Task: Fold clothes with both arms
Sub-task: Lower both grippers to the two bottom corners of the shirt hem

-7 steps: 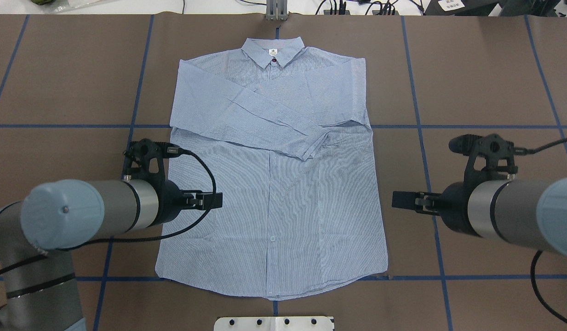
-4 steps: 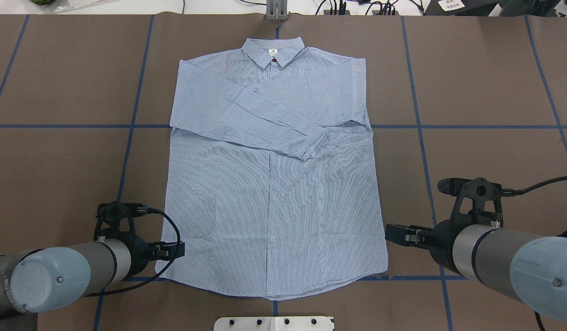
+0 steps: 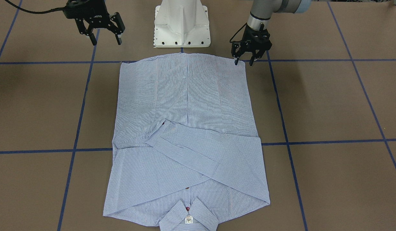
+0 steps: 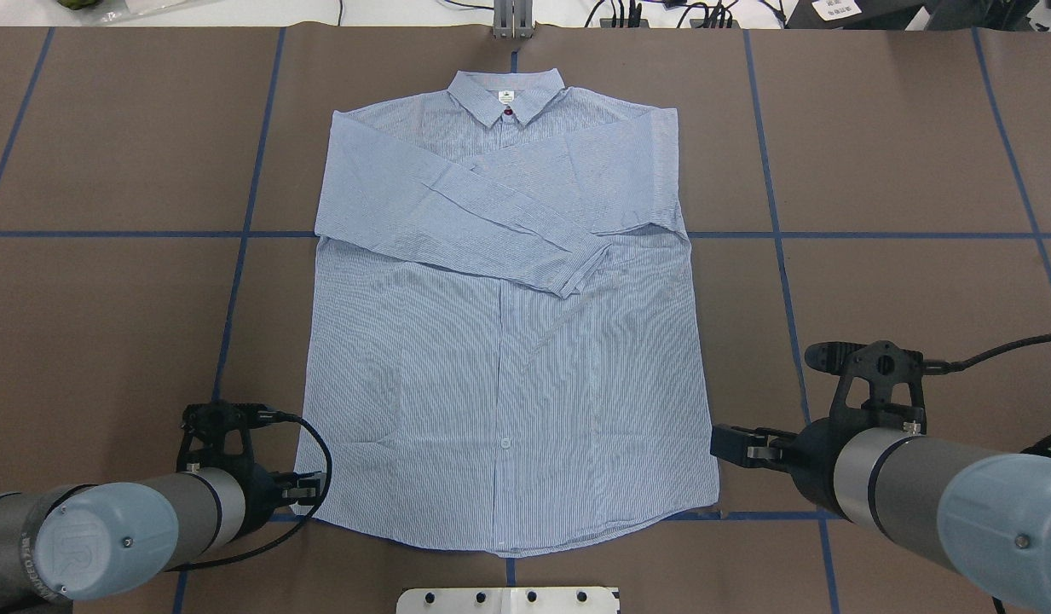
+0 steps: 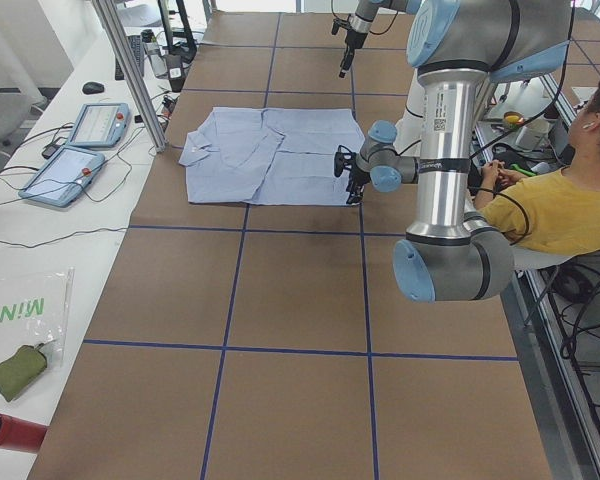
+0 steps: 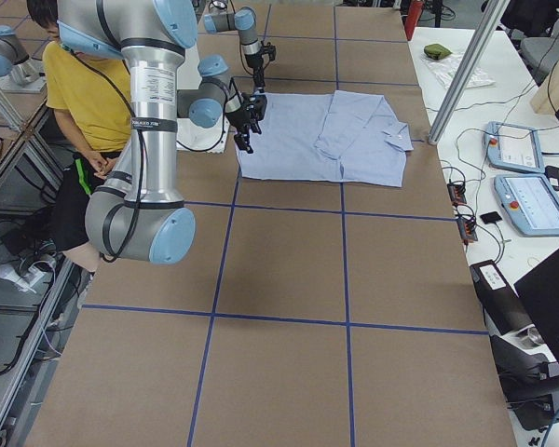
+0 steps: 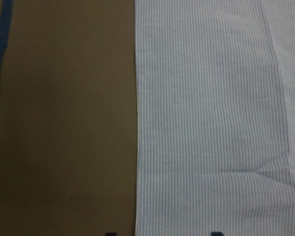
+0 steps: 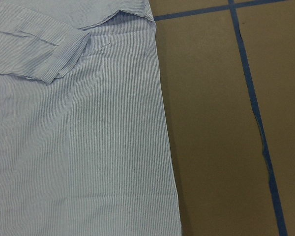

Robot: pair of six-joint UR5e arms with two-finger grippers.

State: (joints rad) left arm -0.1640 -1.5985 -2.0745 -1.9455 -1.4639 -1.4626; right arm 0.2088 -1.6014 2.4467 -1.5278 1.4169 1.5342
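The light blue striped shirt [image 4: 499, 341] lies flat on the brown table, front up, collar at the far edge, both sleeves folded across the chest; it also shows in the front view [image 3: 185, 96]. My left gripper [image 3: 243, 62] is open and empty, low at the shirt's near hem corner on my left side [image 4: 314, 490]. My right gripper [image 3: 107, 40] is open and empty, held above the table beside the near hem corner on my right [image 4: 728, 445]. The left wrist view shows the shirt's side edge [image 7: 211, 123]; the right wrist view shows shirt body and cuff [image 8: 78, 137].
The white pedestal base [image 3: 181, 25] stands just behind the shirt's hem. Blue tape lines [image 4: 772, 234] cross the table. An operator in yellow [image 5: 560, 210] sits behind the robot. Tablets [image 5: 80, 150] and an aluminium post [image 5: 135, 75] stand past the collar end.
Both arms have drawn back toward the robot along the shirt's sides. The left gripper went from mid-shirt to the near hem corner; the right gripper moved nearer its hem corner.
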